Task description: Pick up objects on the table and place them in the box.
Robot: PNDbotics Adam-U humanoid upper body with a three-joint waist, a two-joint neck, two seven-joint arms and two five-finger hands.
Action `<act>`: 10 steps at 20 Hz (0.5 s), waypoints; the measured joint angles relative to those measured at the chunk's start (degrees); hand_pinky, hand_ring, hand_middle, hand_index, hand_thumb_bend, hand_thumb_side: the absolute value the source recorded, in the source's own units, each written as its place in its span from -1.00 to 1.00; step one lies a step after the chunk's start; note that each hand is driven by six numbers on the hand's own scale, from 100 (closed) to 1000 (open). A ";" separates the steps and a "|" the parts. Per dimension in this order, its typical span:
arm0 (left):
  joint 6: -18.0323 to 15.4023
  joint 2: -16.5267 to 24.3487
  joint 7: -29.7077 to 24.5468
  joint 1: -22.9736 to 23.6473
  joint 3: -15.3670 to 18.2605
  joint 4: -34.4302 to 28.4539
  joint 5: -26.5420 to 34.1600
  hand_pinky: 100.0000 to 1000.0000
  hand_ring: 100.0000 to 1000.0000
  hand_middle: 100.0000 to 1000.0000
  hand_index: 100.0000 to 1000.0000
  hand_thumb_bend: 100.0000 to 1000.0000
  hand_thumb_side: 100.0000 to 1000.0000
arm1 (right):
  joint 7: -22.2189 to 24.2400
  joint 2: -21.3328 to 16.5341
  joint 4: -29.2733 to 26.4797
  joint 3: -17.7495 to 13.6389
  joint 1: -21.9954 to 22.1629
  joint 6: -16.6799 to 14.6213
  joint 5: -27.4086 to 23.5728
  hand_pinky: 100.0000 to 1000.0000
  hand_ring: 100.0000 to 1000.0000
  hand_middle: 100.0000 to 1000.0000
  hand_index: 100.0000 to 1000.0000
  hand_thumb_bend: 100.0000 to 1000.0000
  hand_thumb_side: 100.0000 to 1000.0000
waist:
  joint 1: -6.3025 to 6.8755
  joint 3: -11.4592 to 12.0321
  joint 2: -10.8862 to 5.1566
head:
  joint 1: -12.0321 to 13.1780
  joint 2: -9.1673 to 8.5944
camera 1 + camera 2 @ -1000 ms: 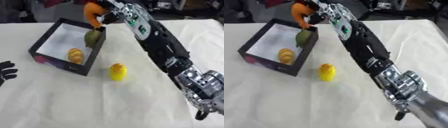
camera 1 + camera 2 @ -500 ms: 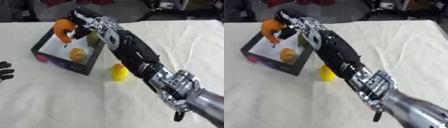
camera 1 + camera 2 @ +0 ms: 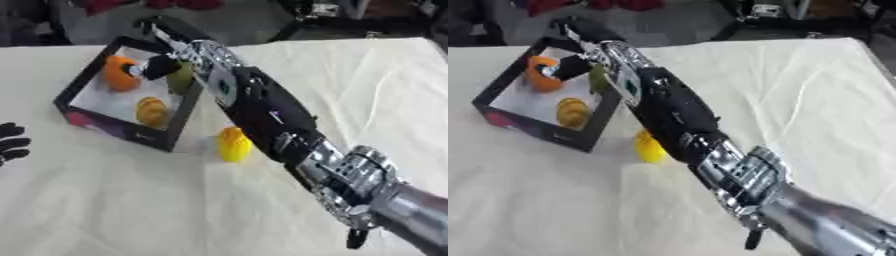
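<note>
Inside the black-walled, white-floored box (image 3: 77, 89) we count three items — a round orange fruit (image 3: 118, 73) against our right hand (image 3: 159, 66), whose finger curl we cannot tell, one green upright fruit (image 3: 181, 77), one yellow-brown piece (image 3: 151, 110). One yellow toy (image 3: 233, 144) stands outside, near its corner. Our left hand (image 3: 10, 145) rests open.

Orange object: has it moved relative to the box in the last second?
Yes. The orange object went from above the box's far rim down inside the box, at the right hand.
</note>
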 measured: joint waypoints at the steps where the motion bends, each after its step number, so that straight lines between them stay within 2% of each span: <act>1: 0.04 0.01 0.24 0.14 0.25 0.00 -0.02 0.42 0.42 0.40 0.61 -0.32 0.80 | 1.10 -1.33 -2.57 0.39 1.02 -0.05 -2.43 0.27 0.35 0.47 0.82 -0.45 -0.09 | 0.00 -0.45 0.00 | 0.35 0.00; 6: 0.25 0.24 1.86 1.14 1.88 0.00 -0.15 0.42 0.42 0.40 0.61 -0.32 0.80 | 5.62 -9.88 -19.52 1.79 8.81 1.60 -14.22 0.28 0.33 0.44 0.83 -0.47 -0.06 | -0.46 -2.70 0.00 | 2.54 0.00; 10: 0.44 0.79 2.88 1.56 2.80 0.00 -0.46 0.42 0.42 0.40 0.61 -0.32 0.80 | 9.91 -16.71 -31.46 2.71 16.73 2.99 -20.48 0.31 0.37 0.47 0.84 -0.47 -0.04 | -0.89 -3.93 0.00 | 3.55 0.00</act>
